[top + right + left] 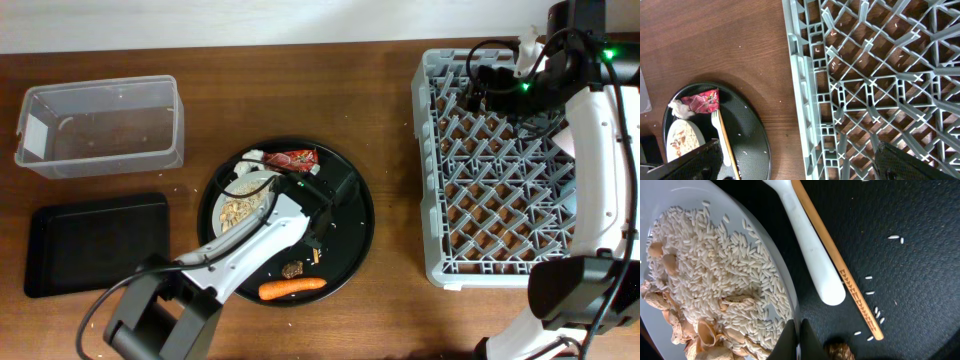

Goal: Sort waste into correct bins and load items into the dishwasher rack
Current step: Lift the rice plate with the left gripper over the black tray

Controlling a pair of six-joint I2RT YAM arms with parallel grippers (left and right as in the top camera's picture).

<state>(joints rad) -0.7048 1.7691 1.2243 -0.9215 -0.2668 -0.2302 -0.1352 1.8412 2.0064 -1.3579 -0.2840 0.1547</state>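
Observation:
On the round black tray [350,235] a pale plate [785,265] carries rice [715,270] with brown bits. My left gripper [799,341] is shut on the plate's rim, right beside a dark lump [841,351]. A white fork [810,255] and a chopstick [840,270] lie next to the plate. The red wrapper [291,158], tissue [254,156] and carrot [292,288] rest on the same tray. Above the left rim of the grey dishwasher rack [440,180] my right gripper [800,165] hangs open and holds nothing.
The clear tub [100,125] stands at the back left, with the flat black tray [95,245] in front of it. My left arm [255,235] lies across the round tray. Loose rice grains [872,312] dot the tray.

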